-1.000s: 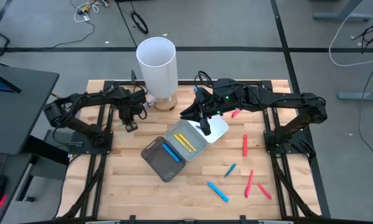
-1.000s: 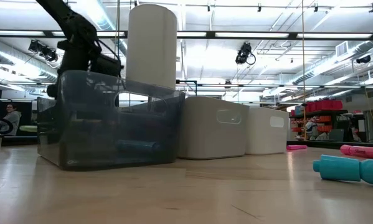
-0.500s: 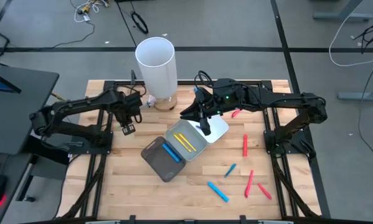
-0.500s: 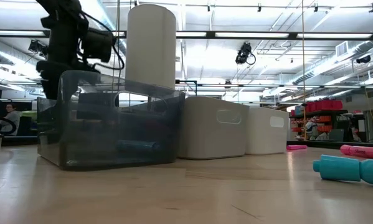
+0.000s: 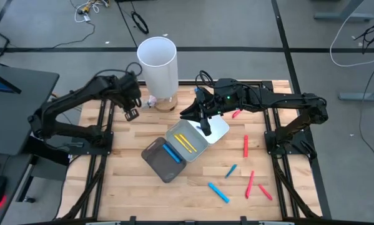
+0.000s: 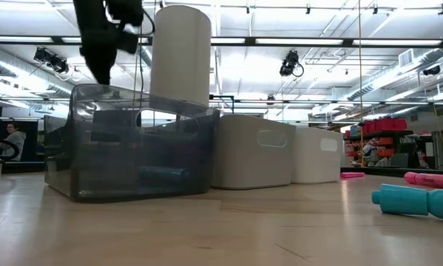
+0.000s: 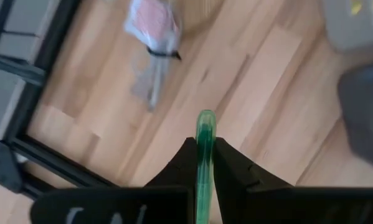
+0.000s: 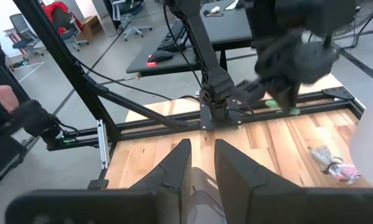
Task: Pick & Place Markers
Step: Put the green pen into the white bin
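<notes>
Movement is on the left side only. In the last second my left gripper (image 5: 131, 114) has risen from low over the table (image 5: 143, 200) and swung toward the far side, so it now hangs close beside the tall white cylinder (image 5: 157, 65). Its fingers (image 7: 236, 171) are clamped on a green marker (image 7: 204, 155), whose tip sticks out past them in the left wrist view. I judge that the pick is finished and the carry has begun.

The right gripper (image 5: 205, 128) has not moved; it waits above the white tray (image 5: 219, 129) with its fingers (image 8: 174, 171) nearly together and nothing between them that I can see.

The drop places are near the middle of the table: the grey tray (image 5: 199, 150) with two yellow markers (image 5: 185, 142), touching the dark tray (image 5: 152, 156) with a blue marker (image 5: 172, 154). I cannot tell which container the green one belongs to.

Loose markers are still on the right and near part of the table: several red markers (image 5: 246, 145) and two blue ones (image 5: 218, 192). So much of the task remains.
</notes>
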You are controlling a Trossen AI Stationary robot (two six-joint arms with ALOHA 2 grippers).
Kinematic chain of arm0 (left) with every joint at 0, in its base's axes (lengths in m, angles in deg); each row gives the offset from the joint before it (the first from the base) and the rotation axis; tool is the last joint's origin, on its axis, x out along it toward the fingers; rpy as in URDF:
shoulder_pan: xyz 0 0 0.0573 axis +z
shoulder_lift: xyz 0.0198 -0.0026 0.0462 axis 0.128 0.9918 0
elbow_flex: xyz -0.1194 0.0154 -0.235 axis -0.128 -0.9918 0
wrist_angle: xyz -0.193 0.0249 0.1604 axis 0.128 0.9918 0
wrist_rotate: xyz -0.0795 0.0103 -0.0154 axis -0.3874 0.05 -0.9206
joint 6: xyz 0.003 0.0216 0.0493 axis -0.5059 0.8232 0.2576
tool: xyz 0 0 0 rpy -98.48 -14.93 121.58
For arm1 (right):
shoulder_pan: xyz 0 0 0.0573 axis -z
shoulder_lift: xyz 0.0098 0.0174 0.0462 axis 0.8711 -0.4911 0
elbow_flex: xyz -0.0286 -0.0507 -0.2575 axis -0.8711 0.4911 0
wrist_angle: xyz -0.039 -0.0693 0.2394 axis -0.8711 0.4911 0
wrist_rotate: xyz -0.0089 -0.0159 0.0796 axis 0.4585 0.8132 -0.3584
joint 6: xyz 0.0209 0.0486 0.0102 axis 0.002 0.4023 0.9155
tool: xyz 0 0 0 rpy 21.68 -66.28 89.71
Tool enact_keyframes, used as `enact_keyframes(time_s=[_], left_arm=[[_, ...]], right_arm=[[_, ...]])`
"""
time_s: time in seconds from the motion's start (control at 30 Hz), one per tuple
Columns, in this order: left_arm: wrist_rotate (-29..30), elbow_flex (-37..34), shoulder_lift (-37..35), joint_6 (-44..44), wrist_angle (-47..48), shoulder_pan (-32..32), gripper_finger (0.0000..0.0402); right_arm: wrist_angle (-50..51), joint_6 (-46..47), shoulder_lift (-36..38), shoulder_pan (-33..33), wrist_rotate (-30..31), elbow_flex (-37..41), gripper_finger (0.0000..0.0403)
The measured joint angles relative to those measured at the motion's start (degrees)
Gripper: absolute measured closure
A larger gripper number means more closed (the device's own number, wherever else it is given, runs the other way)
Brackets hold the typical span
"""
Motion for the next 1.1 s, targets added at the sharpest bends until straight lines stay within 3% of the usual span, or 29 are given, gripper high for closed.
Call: enact_keyframes(time_s=[0.43, 0.6, 1.1], left_arm=[[0.03, 15.99, 0.00, -3.25, 4.45, -0.07, 0.0372], [-3.64, 19.74, -1.42, -5.12, 3.14, -0.07, 0.0372], [-14.40, 20.28, -10.33, -12.27, -17.12, -0.52, 0.0372]], right_arm=[[-0.02, -0.48, 0.00, 0.00, -0.02, 0.00, 0.0330], [-0.02, -0.48, 0.00, 0.00, -0.02, 0.00, 0.0330], [-4.82, -0.88, 0.00, 0.00, -0.02, 0.00, 0.0329]])
